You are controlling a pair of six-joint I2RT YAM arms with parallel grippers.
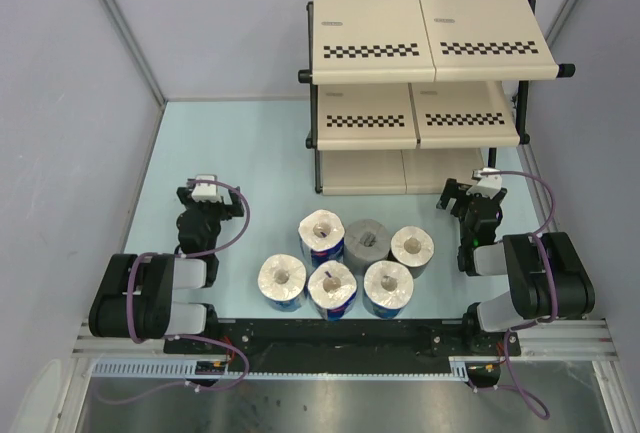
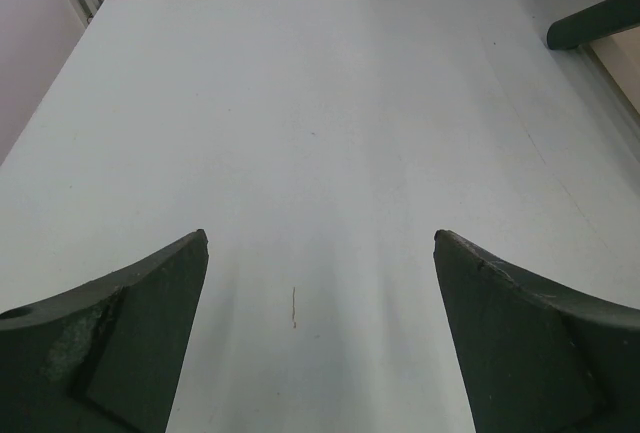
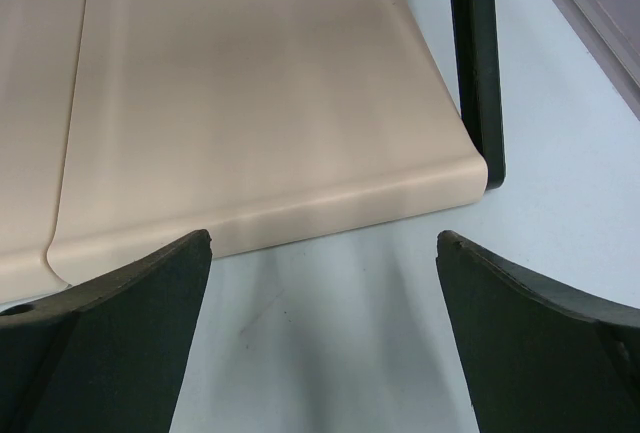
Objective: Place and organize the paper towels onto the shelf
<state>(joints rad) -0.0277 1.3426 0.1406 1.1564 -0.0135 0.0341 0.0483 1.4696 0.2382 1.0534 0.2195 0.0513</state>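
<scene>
Both my jaws hang released, empty; paper towels (image 1: 333,288) cluster centrally so either can reach, shelf (image 1: 430,18) at one o'clock.

Pale blue table (image 1: 250,153): 6 paper towels (image 1: 333,286) clustered near front, shelf (image 1: 430,23) standing at back.

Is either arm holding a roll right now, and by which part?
Nothing is held. The left gripper and right gripper both have jaws open with nothing between them; all six paper towels stand on the table, clear of both.
</scene>
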